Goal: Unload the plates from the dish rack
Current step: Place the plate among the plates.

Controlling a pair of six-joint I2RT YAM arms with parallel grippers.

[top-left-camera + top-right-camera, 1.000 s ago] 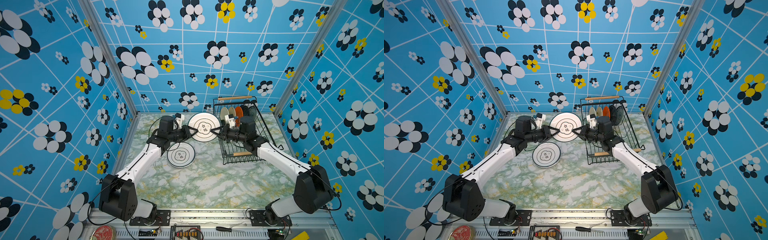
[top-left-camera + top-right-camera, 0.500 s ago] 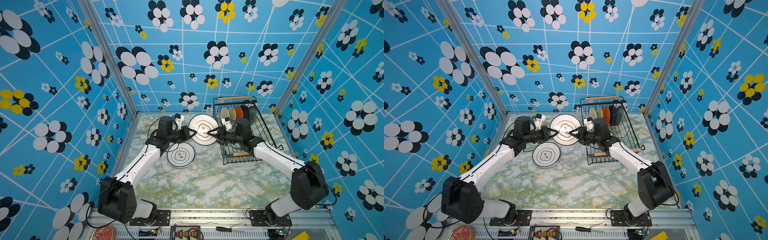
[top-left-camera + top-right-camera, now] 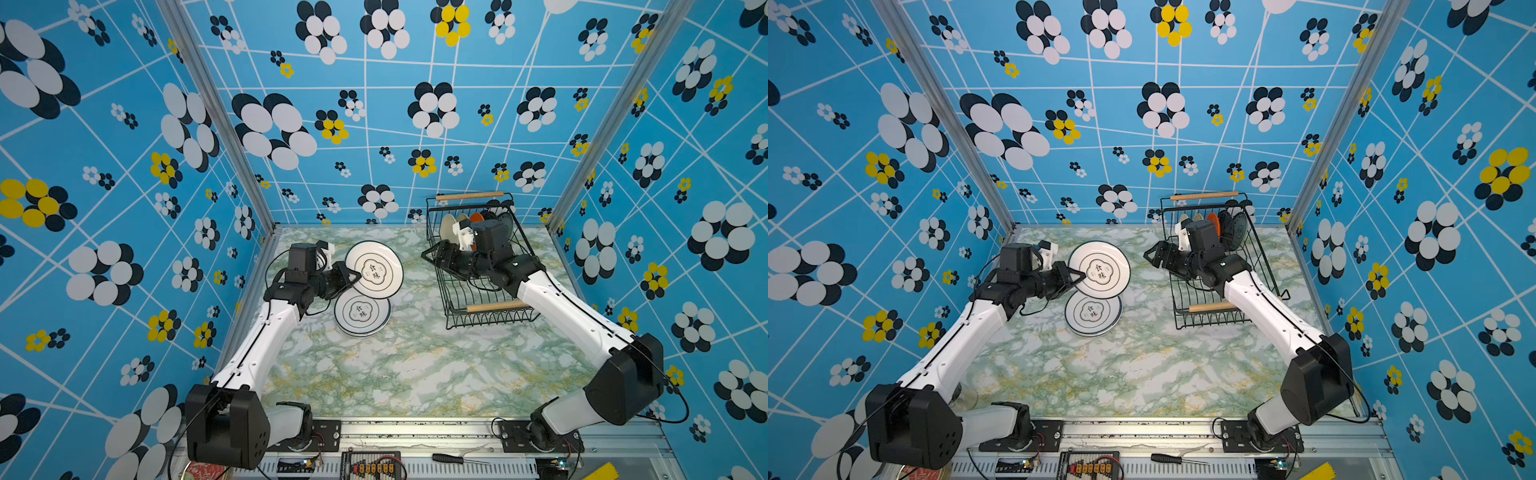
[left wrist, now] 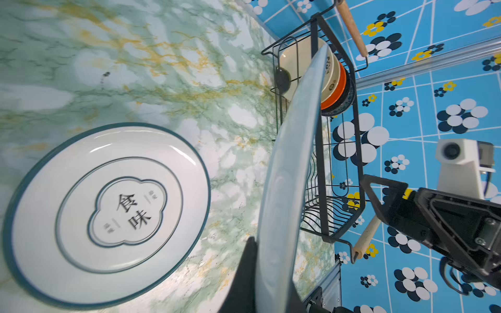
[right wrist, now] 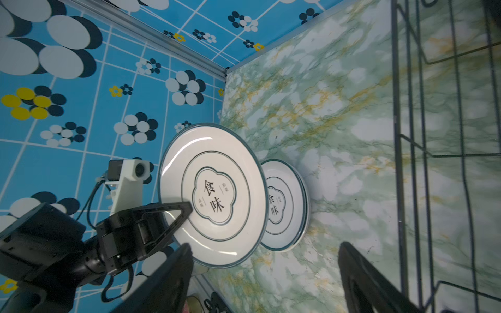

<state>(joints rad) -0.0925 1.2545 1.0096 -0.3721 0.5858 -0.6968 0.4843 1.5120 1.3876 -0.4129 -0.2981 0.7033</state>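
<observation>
Letting go is what's new: a second ago both arms had hold of the white plate [image 3: 376,270] between them, and now the right tool [image 3: 432,254] has released it and stayed by the dish rack [image 3: 490,320]. Its jaws stand wide apart with nothing between them, as the right wrist view shows plainly. The left tool [image 3: 1075,276] now carries the plate alone, clamped tight on its rim. The plate hangs tilted above the far left part of the surface [image 3: 395,374], overlapping the stacked plates [image 3: 361,311] with the same emblem that already lie flat there. From the right wrist view that pile looks like more than one plate, though I can't count them for certain. So the handover appears finished, and I'd judge the step in hand is for the left arm to lower this plate onto the pile. The grip is only at the rim, so a tilt or slip on the way down seems the thing to watch. The rack stands along the right edge, toward the far right corner, and its near end is bare. At its far end the smaller plates [image 3: 1229,224], cream, orange and dark, still stand on edge. The freed right arm is well placed to fetch one of them.
</observation>
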